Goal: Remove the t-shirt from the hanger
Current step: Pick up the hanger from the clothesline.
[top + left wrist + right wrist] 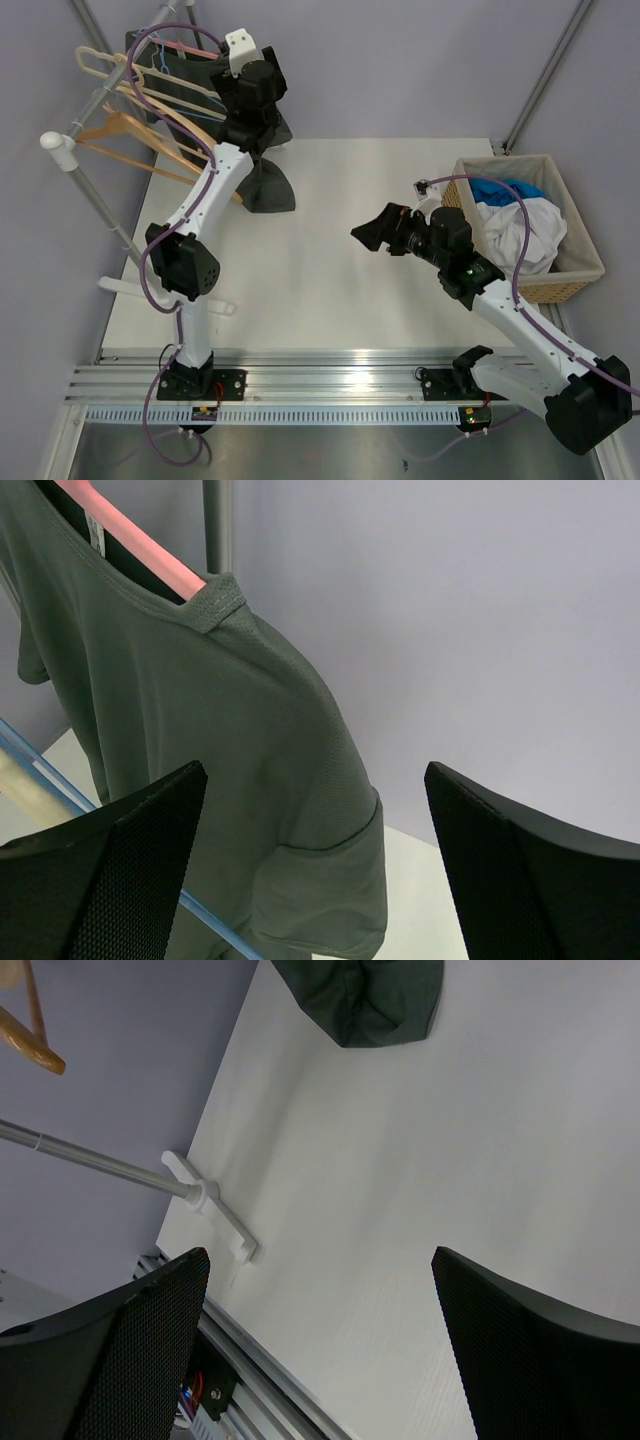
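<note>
While both arms are seen bolted at the near edge of the desk (330,300), the right end effector (368,233) is held above the desk, somewhat right of centre. Its jaws are spread wide and nothing is gripped; only bare desk surface is seen between its fingers (130,1360) in the right wrist view. Just to its right, a wicker basket (585,262) is stood at the desk's right edge and is filled with white and blue clothes (520,225). Farther back, the left arm is extended toward the far left corner. The left end effector (315,870) is likewise fully parted and empty, and is pointed at the shoulder and sleeve of the t-shirt (200,710), with no contact to be seen. The t-shirt, dark grey-green, is hung on a pink hanger (130,530), which is seen through the collar. In the top view its lower part is draped down onto the far part of the desk. Beside it on the left, several wooden hangers (150,140) are carried on the rack rail (95,100), which is run along the desk's left side.
</note>
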Tool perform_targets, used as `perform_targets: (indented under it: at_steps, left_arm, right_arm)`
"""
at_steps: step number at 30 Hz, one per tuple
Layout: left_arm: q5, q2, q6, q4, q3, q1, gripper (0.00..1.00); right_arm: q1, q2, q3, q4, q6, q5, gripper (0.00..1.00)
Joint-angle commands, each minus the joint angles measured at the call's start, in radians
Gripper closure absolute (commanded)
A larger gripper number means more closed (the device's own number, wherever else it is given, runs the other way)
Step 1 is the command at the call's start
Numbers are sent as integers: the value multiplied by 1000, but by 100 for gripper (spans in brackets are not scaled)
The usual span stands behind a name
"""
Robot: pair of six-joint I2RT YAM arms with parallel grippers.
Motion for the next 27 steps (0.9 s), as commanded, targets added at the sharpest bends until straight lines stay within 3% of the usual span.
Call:
perform_targets:
  at_steps: [1,15,20,27]
  left_arm:
    - [-35,10,1,37,53,19,9]
    - [4,43,47,45,105,29,20]
    - [14,48,36,45,100,32,34]
    - [-21,30,36,42,90,32,37]
  right_arm:
    - [6,-23,9,54,7,-24,1]
    - [6,-6,14,54,9,-31,1]
    - [7,-5,15,54,9,-39,1]
    - [6,-11,15,52,10,-41,0]
